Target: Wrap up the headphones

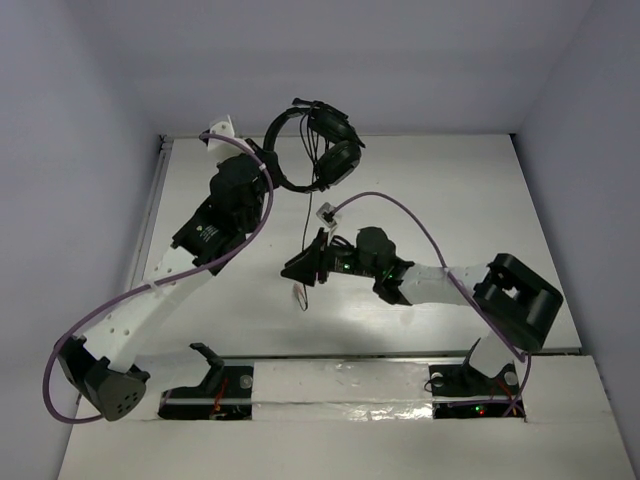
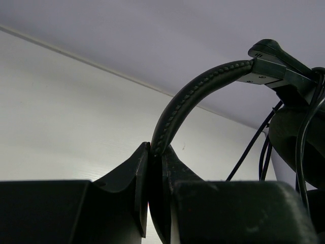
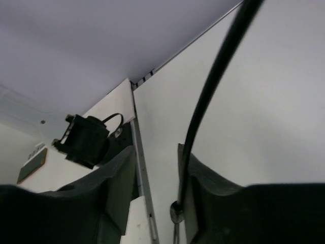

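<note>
The black headphones [image 1: 318, 148] hang in the air over the far middle of the table, both earcups to the right of the band. My left gripper [image 1: 264, 152] is shut on the curved headband [image 2: 195, 94], which rises from between the pinched fingertips [image 2: 155, 147]. The thin black cord [image 1: 306, 215] drops from the earcups to my right gripper [image 1: 306, 264]. In the right wrist view that gripper [image 3: 156, 151] stands open. The cord [image 3: 213, 81] runs down along the inner face of its right finger, loose, with a clear gap to the left finger. The cord's end [image 1: 298, 296] dangles below.
Thick purple robot cables [image 1: 400, 208] loop along the left arm [image 1: 130, 292] and over the right arm. White walls close in the table at the back and both sides. A raised white strip [image 1: 350, 385] runs along the near edge between the arm bases. A black mount [image 3: 84, 138] sits at the left edge.
</note>
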